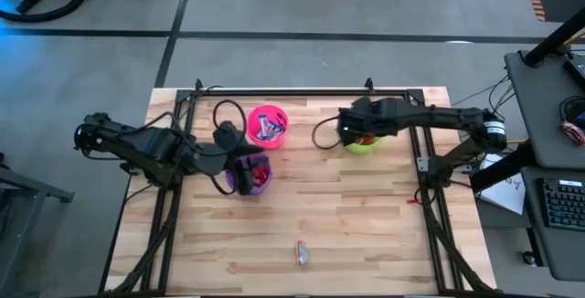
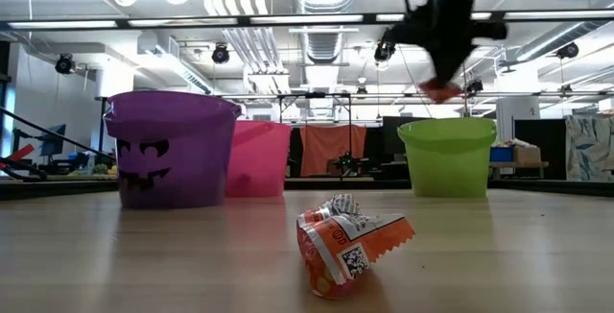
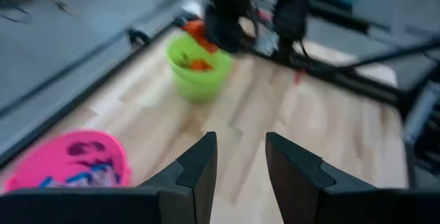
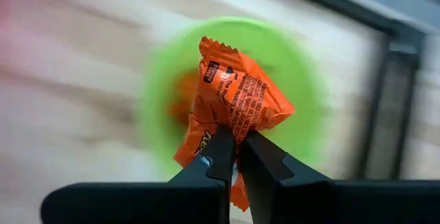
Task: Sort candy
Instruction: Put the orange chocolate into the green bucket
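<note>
My right gripper (image 1: 355, 132) hangs over the green cup (image 1: 363, 143), shut on an orange-wrapped candy (image 4: 230, 100). In the low view this candy (image 2: 441, 89) shows just above the green cup's rim (image 2: 446, 124). More orange candy lies inside that cup (image 3: 199, 64). My left gripper (image 3: 240, 162) stands open with nothing between its fingers, above the table beside the purple cup (image 1: 247, 174). The pink cup (image 1: 267, 124) holds blue-and-white bars. One orange-red wrapped candy (image 2: 350, 241) lies on the table near the front edge (image 1: 302, 252). My right gripper pinches the orange wrapper between its two fingertips (image 4: 221, 157), at a crumpled part low on the packet (image 4: 234, 136). The fingers slant down from above. The candy is lifted clear and hangs at the fingertips over the green cup's mouth.
The three cups stand in a row across the far half of the table, purple (image 2: 173, 150), pink (image 2: 257, 159) and green (image 2: 446, 156). The near half of the wooden table (image 1: 366, 234) holds only the one loose candy. Metal frame rails run along both sides.
</note>
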